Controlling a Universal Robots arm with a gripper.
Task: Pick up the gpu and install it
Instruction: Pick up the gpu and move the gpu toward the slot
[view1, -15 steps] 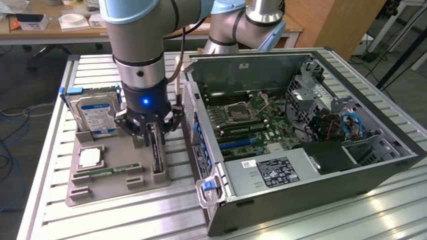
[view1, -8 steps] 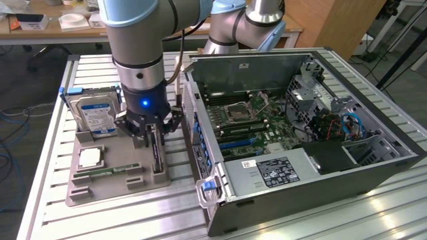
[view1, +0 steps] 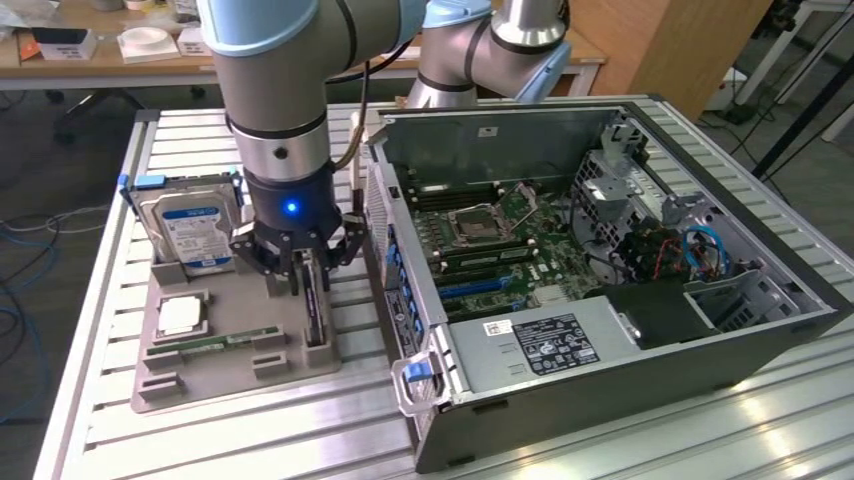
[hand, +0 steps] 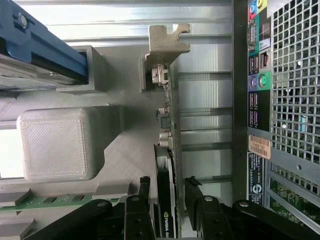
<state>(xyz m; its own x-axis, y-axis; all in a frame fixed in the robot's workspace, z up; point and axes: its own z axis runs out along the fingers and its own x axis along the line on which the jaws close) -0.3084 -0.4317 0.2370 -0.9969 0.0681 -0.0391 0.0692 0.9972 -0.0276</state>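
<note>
The gpu (view1: 315, 305) stands on edge in a slot of the grey holder tray (view1: 227, 385), on the side nearest the computer case. In the wrist view the gpu (hand: 168, 125) appears as a thin dark board edge with a silver end bracket at its far end. My gripper (view1: 304, 265) hangs straight down over the card. It is open, and the gripper (hand: 167, 189) straddles the card, one black finger (hand: 144, 187) on each side. A small gap separates each finger from the board.
A silver hard drive (view1: 191, 225) with a blue-white label stands at the tray's back. A processor (view1: 180, 315) and a green memory stick (view1: 214, 343) lie in the tray. The open computer case (view1: 601, 250) lies at the exterior view's right, its rear panel (hand: 257, 100) close beside the card.
</note>
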